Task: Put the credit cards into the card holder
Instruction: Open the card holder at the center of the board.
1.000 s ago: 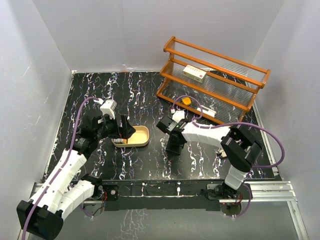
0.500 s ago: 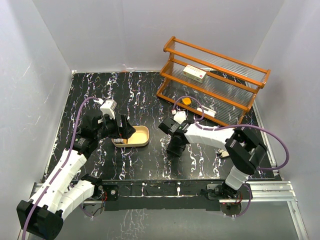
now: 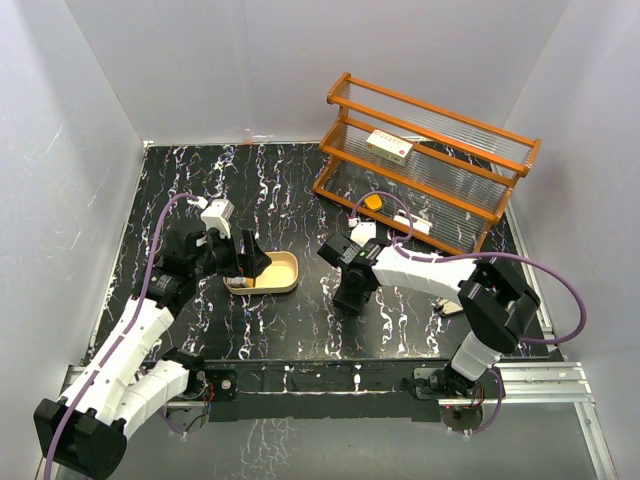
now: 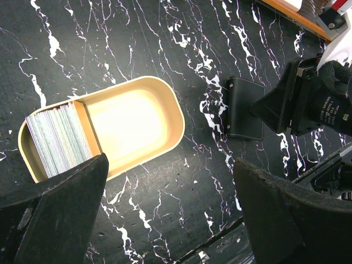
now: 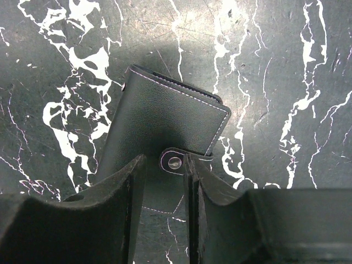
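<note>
Card holder (image 5: 165,124) shut (flat on table (image 5: 275,82)), snap tab (image 5: 175,161) inside R pincer (image 5: 164,165) gap.

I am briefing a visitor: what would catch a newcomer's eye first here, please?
A closed black wallet lies on the table, the right gripper straddling its snap tab. Left of it, a tan tray holds a stack of cards below the open left gripper.
</note>
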`<action>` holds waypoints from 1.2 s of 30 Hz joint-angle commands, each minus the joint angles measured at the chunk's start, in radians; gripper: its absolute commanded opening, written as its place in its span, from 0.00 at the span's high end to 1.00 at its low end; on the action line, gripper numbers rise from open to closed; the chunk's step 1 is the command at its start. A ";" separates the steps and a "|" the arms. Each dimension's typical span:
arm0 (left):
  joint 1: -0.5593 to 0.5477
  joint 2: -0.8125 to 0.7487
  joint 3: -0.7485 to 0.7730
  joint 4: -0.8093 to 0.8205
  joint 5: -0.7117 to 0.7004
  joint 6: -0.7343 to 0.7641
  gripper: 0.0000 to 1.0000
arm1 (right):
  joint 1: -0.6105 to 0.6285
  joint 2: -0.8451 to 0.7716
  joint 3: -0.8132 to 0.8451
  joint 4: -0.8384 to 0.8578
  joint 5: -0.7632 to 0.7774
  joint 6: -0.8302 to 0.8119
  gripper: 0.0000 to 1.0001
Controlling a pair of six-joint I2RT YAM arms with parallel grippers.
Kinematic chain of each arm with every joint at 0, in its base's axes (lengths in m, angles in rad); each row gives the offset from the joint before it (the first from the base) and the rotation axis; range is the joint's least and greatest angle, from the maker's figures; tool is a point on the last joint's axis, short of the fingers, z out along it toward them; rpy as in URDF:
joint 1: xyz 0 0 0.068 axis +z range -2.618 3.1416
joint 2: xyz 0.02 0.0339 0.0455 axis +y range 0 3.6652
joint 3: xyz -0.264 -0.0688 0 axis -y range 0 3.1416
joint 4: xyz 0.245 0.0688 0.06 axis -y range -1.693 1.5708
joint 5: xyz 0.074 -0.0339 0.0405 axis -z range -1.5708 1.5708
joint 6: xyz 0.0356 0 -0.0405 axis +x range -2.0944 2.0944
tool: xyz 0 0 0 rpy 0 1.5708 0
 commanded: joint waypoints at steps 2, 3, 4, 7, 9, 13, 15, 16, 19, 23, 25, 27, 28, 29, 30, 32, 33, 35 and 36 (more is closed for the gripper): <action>0.006 -0.012 -0.002 0.011 0.006 0.014 0.05 | 0.007 0.022 -0.005 0.008 0.017 0.058 0.68; 0.006 -0.013 -0.002 0.011 0.006 0.014 0.05 | 0.007 0.030 -0.013 0.006 0.018 0.065 0.68; 0.006 -0.014 -0.002 0.011 0.005 0.014 0.05 | 0.007 0.035 -0.022 0.006 0.018 0.068 0.68; 0.006 -0.016 -0.002 0.012 0.004 0.014 0.05 | 0.008 0.049 -0.046 0.008 0.013 0.070 0.70; 0.006 -0.015 -0.002 0.013 0.005 0.014 0.05 | 0.009 0.052 -0.055 0.007 0.020 0.069 0.74; 0.006 -0.011 -0.001 0.012 0.007 0.014 0.05 | 0.009 0.053 -0.064 0.013 0.028 0.048 0.90; 0.006 -0.010 -0.002 0.011 0.007 0.014 0.05 | 0.008 0.047 -0.068 0.015 0.034 0.039 0.98; 0.006 -0.010 -0.002 0.011 0.006 0.014 0.05 | 0.009 0.043 -0.069 0.018 0.037 0.035 1.00; 0.006 -0.011 -0.001 0.011 0.005 0.014 0.06 | 0.009 0.027 -0.074 0.041 0.043 -0.002 1.00; 0.006 -0.003 -0.002 0.012 -0.001 0.009 0.08 | 0.013 -0.022 -0.074 0.106 0.030 -0.102 1.00; 0.006 0.008 0.000 0.011 0.015 0.002 0.09 | 0.013 -0.058 -0.068 0.134 0.013 -0.141 1.00; 0.005 0.029 0.005 0.006 0.045 -0.016 0.11 | 0.014 -0.098 -0.064 0.152 0.001 -0.167 1.00; 0.005 0.044 0.009 0.003 0.065 -0.025 0.12 | 0.015 -0.117 -0.062 0.159 -0.002 -0.177 1.00; 0.003 0.059 0.015 -0.003 0.084 -0.033 0.14 | 0.014 -0.136 -0.062 0.168 -0.010 -0.191 1.00; -0.001 0.077 0.024 -0.010 0.097 -0.042 0.16 | 0.013 -0.154 -0.063 0.177 -0.019 -0.201 1.00; -0.013 0.103 0.032 -0.018 0.120 -0.061 0.19 | 0.013 -0.194 -0.069 0.194 -0.035 -0.216 1.00; -0.022 0.111 0.033 -0.017 0.124 -0.072 0.19 | 0.015 -0.210 -0.070 0.202 -0.045 -0.221 1.00; -0.042 0.129 0.036 -0.012 0.127 -0.093 0.20 | 0.014 -0.241 -0.072 0.228 -0.077 -0.233 1.00; -0.051 0.135 0.038 -0.009 0.130 -0.105 0.20 | 0.014 -0.256 -0.075 0.244 -0.094 -0.236 1.00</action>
